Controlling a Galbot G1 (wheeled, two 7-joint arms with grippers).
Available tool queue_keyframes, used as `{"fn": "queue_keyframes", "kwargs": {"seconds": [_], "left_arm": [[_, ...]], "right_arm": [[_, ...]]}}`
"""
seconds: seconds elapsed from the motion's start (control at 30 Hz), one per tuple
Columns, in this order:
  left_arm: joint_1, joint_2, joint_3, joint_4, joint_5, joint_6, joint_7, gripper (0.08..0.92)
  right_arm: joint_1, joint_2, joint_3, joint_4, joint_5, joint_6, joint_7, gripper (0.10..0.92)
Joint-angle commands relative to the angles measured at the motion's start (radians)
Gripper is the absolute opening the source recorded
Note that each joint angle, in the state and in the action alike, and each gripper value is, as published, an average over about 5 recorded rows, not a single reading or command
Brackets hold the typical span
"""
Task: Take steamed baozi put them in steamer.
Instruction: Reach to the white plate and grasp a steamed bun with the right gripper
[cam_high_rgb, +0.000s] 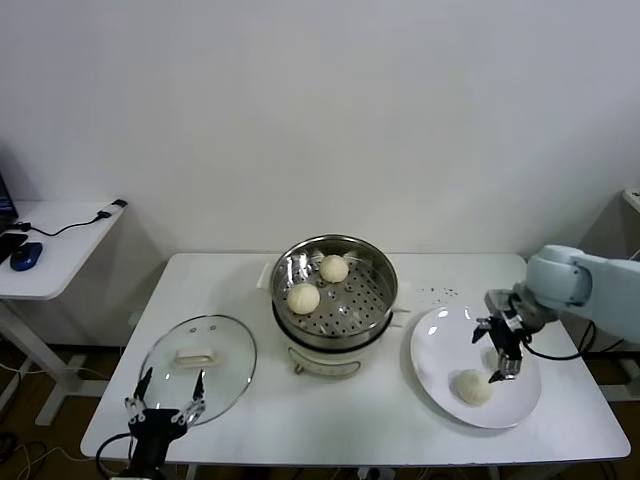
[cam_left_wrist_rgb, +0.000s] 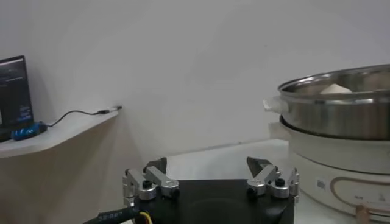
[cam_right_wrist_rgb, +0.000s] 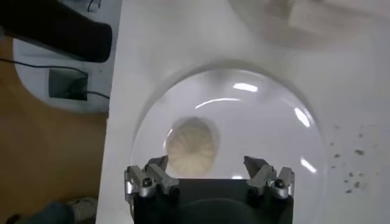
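The right gripper (cam_high_rgb: 503, 352) hangs over the white plate (cam_high_rgb: 436, 370) at the right end of the white table (cam_high_rgb: 330, 430), fingers spread wide with nothing between them. In the right wrist view the right gripper (cam_right_wrist_rgb: 209, 176) shows both fingertips apart, and 1 baozi (cam_right_wrist_rgb: 191, 147) lies on the plate (cam_right_wrist_rgb: 274, 134) just beyond the gap between them, not touched. From the head view that same baozi (cam_high_rgb: 473, 387) lies toward the plate's near edge, just beside the gripper's lower fingertip. Behind the gripper's fingers there may be a second pale bun on the plate, but it is too hidden to tell.

The steamer (cam_high_rgb: 372, 262) stands mid-table, just left of the plate, its steel basket on a cream base. Inside on the perforated floor rest 2 baozi: 1 at the left (cam_high_rgb: 303, 298), 1 toward the back (cam_high_rgb: 334, 268), near each other but apart.

The left gripper (cam_high_rgb: 165, 405) is held raised at the table's front-left edge, fingers wide and empty, right at the near rim of the glass lid (cam_high_rgb: 225, 350), which lies flat on the table with its white handle up. From the left wrist view the left gripper (cam_left_wrist_rgb: 209, 178) faces the wall, with the steamer (cam_left_wrist_rgb: 341, 115) off to the right, well apart from it.
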Motion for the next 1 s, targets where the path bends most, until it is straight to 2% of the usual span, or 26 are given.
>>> {"fn": "queue_keyframes", "kwargs": {"seconds": [0.03,0.27,0.7,1.0], "left_arm": [[0.003,-0.004,0.002,0.005,0.008,0.001,0.0,0.823],[0.007,-0.004,-0.003,0.011,0.009,-0.001,-0.001,0.823],[0.002,-0.003,0.001,0.015,0.011,0.003,-0.004,0.823],[0.0,-0.003,0.003,0.017,0.013,0.004,-0.004,0.823]], "right_arm": [[-0.262,-0.017,0.162,-0.042,-0.108,0.002,0.029,0.823],[-0.304,0.06,0.201,-0.107,-0.106,0.001,0.042,0.823],[-0.311,0.108,0.211,-0.151,-0.11,0.0,0.034,0.822],[-0.3,0.112,0.207,-0.148,-0.1,0.001,0.019,0.685]]}}
